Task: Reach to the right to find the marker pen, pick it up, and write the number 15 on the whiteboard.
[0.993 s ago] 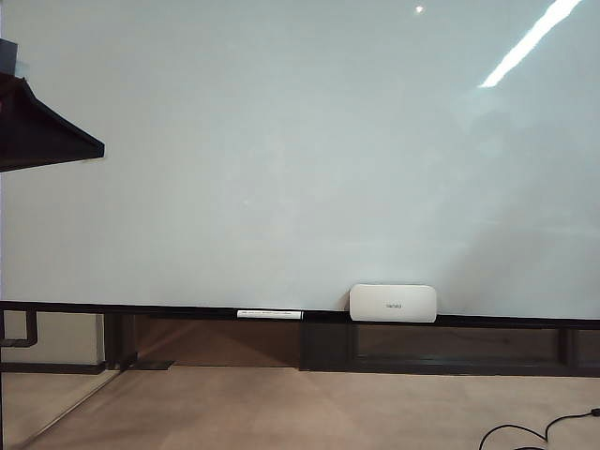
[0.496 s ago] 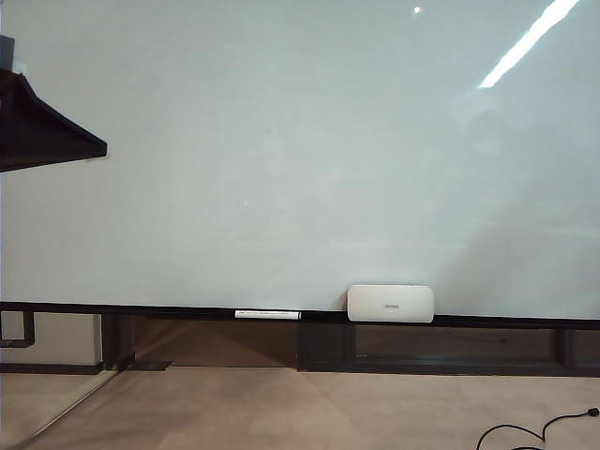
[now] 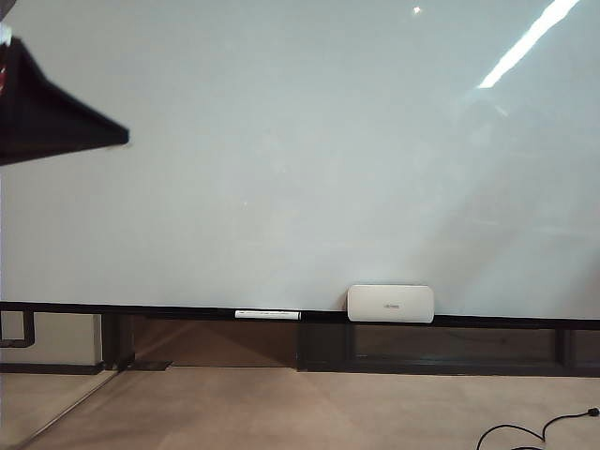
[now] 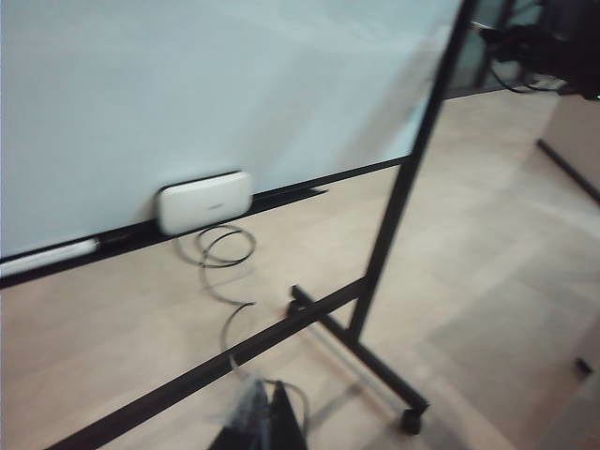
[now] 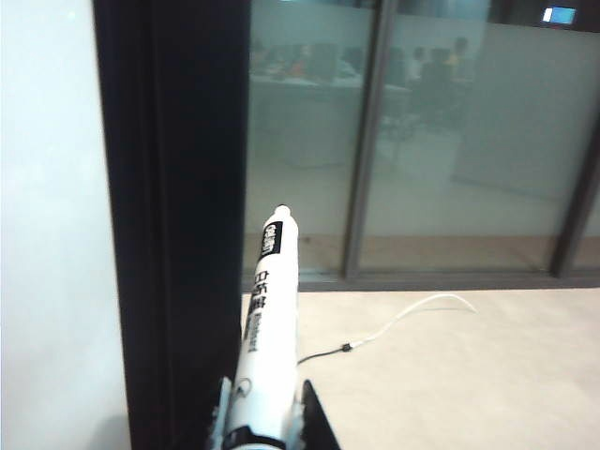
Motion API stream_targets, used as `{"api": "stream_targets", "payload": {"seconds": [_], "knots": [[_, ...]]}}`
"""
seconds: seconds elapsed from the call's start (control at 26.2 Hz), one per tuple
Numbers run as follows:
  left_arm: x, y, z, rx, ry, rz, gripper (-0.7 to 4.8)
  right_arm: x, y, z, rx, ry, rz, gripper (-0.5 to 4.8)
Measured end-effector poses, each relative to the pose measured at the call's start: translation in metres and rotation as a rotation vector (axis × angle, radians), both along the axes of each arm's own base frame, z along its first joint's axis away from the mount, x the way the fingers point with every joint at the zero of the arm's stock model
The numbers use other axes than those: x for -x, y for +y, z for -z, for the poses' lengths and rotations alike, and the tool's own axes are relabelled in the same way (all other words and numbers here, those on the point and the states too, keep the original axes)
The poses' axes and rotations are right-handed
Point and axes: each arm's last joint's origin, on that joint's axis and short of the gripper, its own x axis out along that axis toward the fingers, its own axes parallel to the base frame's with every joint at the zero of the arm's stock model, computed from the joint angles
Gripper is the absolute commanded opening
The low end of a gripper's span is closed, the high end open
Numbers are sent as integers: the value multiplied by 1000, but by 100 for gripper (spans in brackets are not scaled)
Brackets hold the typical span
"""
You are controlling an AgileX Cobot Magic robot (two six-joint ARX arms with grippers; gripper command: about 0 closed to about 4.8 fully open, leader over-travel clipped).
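Marker pen (image 5: 265,323) is sitting clamped in the right gripper (image 5: 261,427), long axis pointing at twelve o'clock away from the jaws, beside the whiteboard (image 3: 300,159), still blank. Left gripper (image 4: 262,422) is hanging low; whether it's open, I cannot tell.

One whiteboard (image 3: 300,159), one marker pen (image 5: 265,328), one white box (image 3: 391,303), one white stick (image 3: 267,315).

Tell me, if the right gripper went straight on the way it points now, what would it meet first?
Probably the glass wall behind the floor. The right gripper, shut on the marker pen, points past the whiteboard's dark frame, which stands close beside that line. Depth is unclear.
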Motion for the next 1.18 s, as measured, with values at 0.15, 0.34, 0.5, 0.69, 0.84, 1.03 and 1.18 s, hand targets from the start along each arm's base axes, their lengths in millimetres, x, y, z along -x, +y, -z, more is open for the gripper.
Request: {"api": "stream_targets", "payload": {"seconds": [0.15,0.34,0.5,0.69,0.84,1.03,1.18], "knots": [[0,-4,-4,-3,-5,13,-6,9,9,-5,-11,18,22,-2],[4,-14,-5,-6,-3,35,-6,30,24,-2,-63,74,67,-2],[9,-24,-5,-10,-11,26,-6,48,37,-15,-45,54,127,-2],[11,-29,-6,-19,-7,-5,-6,74,57,-23,-46,58,159,-2],[9,-30,-18,-18,-37,-39,-6,99,78,-30,-66,60,186,-2],[11,-27,-42,-75,-97,-88,-6,126,105,-46,-173,-10,154,-2],[19,-19,-61,-126,-101,-186,-6,137,136,-57,-211,-30,68,-2]]}}
